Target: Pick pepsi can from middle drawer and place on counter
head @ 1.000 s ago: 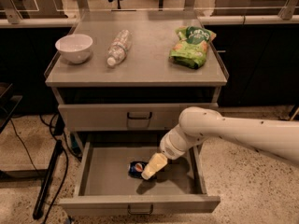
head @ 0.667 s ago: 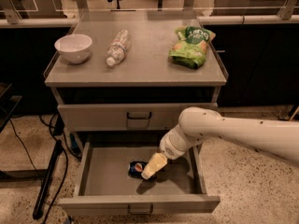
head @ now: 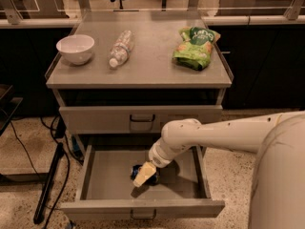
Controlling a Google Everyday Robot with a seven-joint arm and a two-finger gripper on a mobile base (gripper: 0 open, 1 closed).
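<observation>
The middle drawer (head: pixel 107 178) is pulled open below the counter (head: pixel 152 51). The pepsi can (head: pixel 137 170), dark blue, lies on the drawer's floor near its middle. It is partly hidden by my gripper (head: pixel 144 174). My gripper reaches down into the drawer from the right and sits right at the can, over its middle. My white arm (head: pixel 214 135) crosses the drawer's right wall.
On the counter stand a white bowl (head: pixel 75 48) at the left, a clear plastic bottle (head: pixel 120 48) lying down in the middle, and a green snack bag (head: pixel 195 47) at the right. The drawer above (head: pixel 141 119) is closed. Cables and a dark stand (head: pixel 50 185) are on the floor at the left.
My arm and gripper have shifted a little to the left, closer over the can. The can and the drawer have not moved.
</observation>
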